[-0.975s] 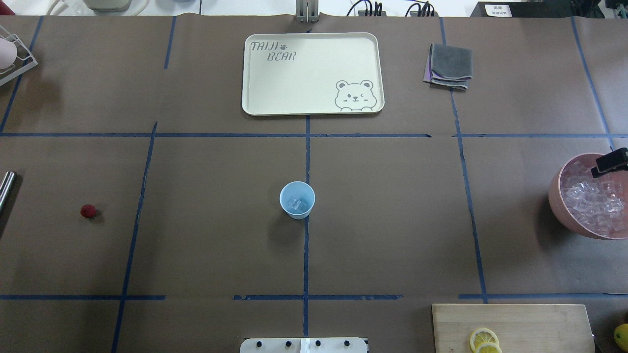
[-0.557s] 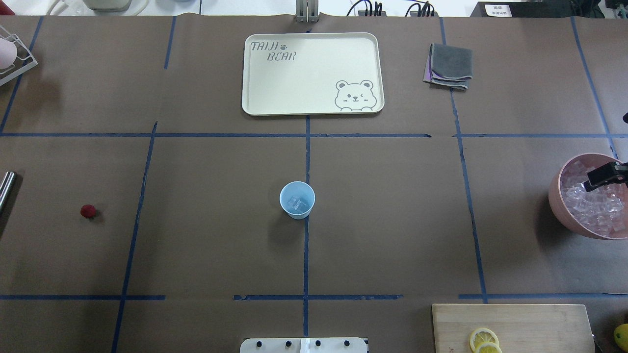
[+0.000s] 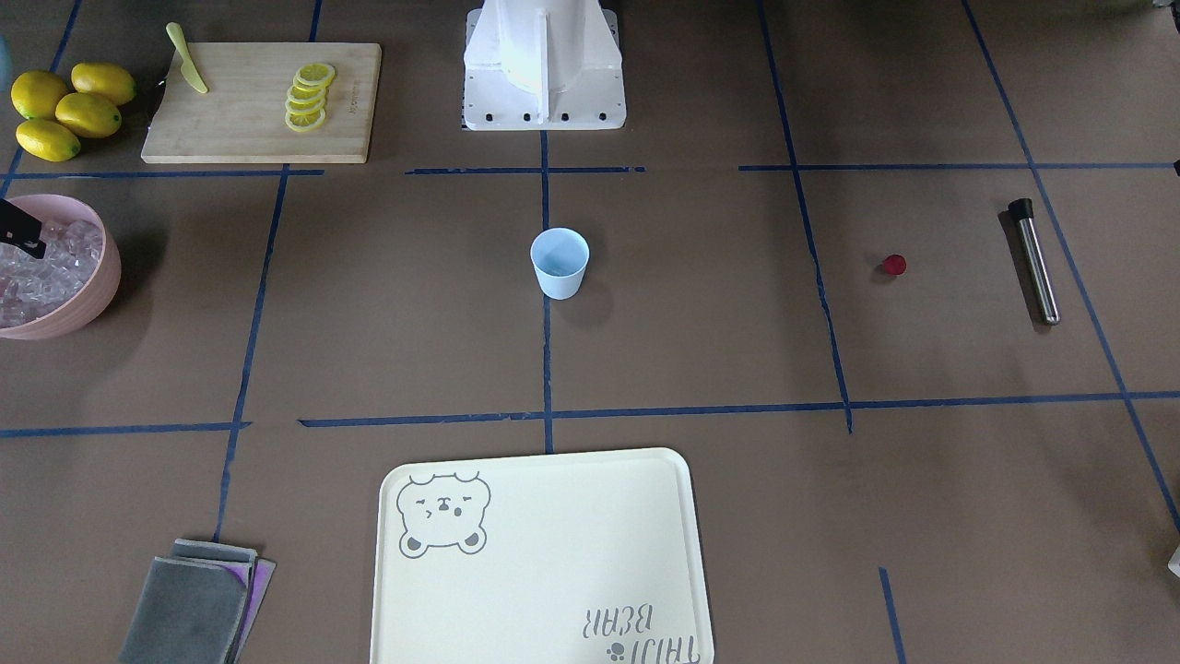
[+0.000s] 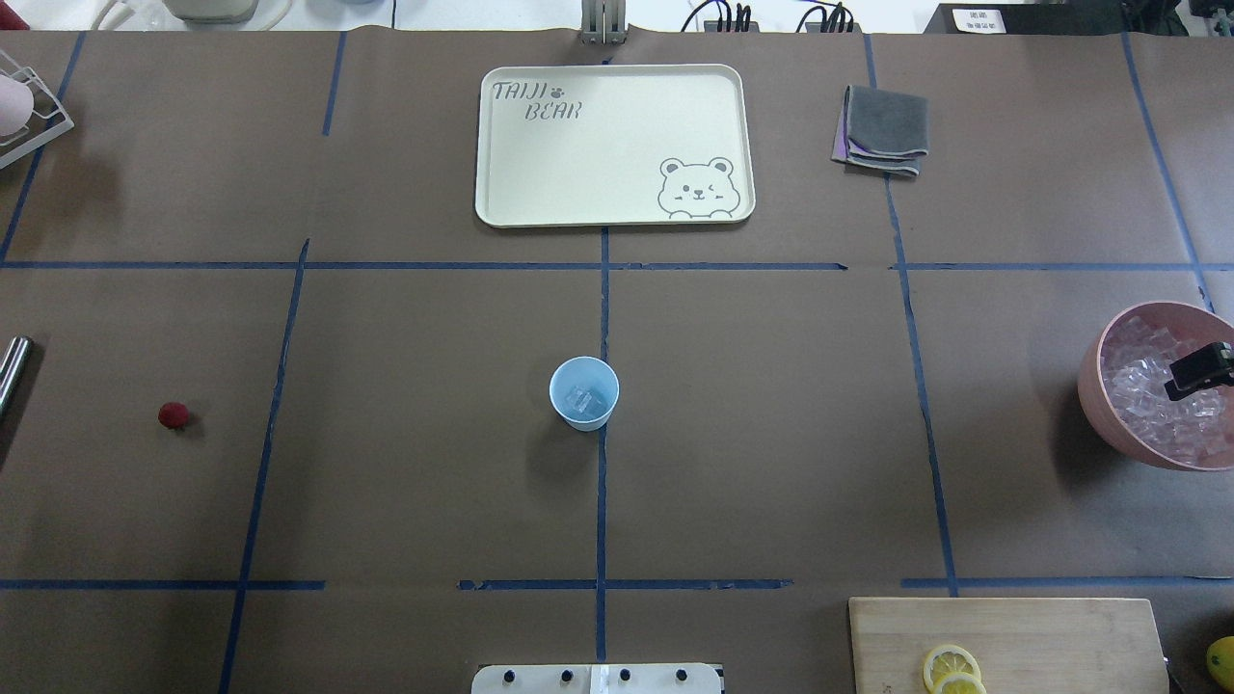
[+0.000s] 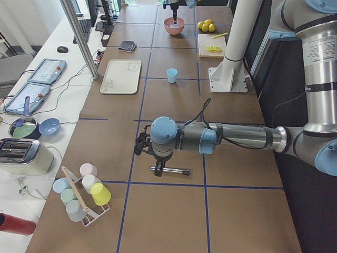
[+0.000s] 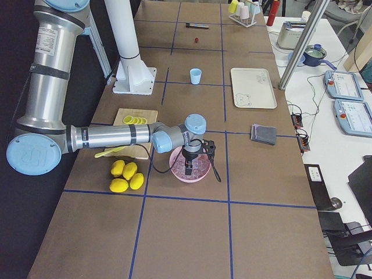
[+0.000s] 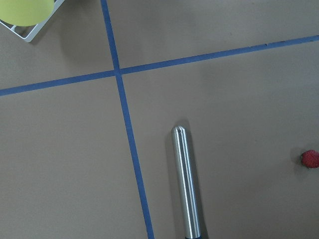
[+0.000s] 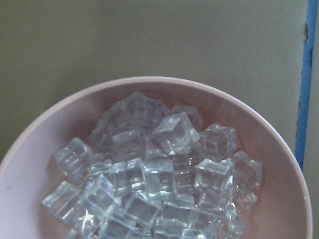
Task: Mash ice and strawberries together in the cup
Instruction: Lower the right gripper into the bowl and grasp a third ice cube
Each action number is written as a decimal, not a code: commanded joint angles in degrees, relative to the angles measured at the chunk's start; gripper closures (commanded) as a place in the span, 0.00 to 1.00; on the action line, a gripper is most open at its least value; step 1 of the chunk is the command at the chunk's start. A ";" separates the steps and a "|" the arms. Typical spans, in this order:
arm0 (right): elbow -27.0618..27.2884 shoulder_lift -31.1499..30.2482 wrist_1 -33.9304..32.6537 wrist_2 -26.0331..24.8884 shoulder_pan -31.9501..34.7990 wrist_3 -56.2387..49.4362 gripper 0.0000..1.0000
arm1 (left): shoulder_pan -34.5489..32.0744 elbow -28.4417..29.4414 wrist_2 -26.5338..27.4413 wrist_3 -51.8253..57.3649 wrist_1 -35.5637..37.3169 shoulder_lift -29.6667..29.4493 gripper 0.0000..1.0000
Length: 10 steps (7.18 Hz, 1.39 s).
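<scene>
The pale blue cup [image 4: 583, 393] stands upright at the table's centre, with a few clear ice cubes [image 4: 581, 398] in its bottom. More ice [image 8: 159, 174] fills the pink bowl [image 4: 1094, 405] at the right edge. A black part of my right gripper [image 4: 1195, 372] hangs over that bowl's ice; the gripper is open. The small red strawberry [image 4: 174, 415] lies alone far left. My left gripper [image 5: 158, 166] hovers over a steel rod [image 7: 186, 184] beyond the strawberry, and shows only in the left side view; it is open.
A cream bear tray [image 4: 521, 173] lies at the back centre, a folded grey cloth [image 4: 882, 130] to its right. A cutting board [image 3: 230, 120] with lemon slices and whole lemons [image 3: 64, 106] sit by the robot's right. A rack of cups [image 5: 81, 192] stands far left.
The right gripper's black part has slid across the bowl toward the robot's side. The cup, the strawberry and the rod have stayed put.
</scene>
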 commanded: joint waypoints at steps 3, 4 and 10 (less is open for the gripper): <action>-0.52 0.03 0.00 0.02 -0.38 1.24 0.29 | 0.00 0.03 0.00 -0.04 -0.03 0.00 0.00; -0.52 0.03 0.08 0.19 -0.38 2.02 0.36 | 0.00 0.03 0.00 0.05 -0.03 0.00 0.00; -0.43 0.03 0.09 0.63 -0.47 2.82 0.96 | 0.00 0.12 0.00 0.05 -0.03 0.00 0.00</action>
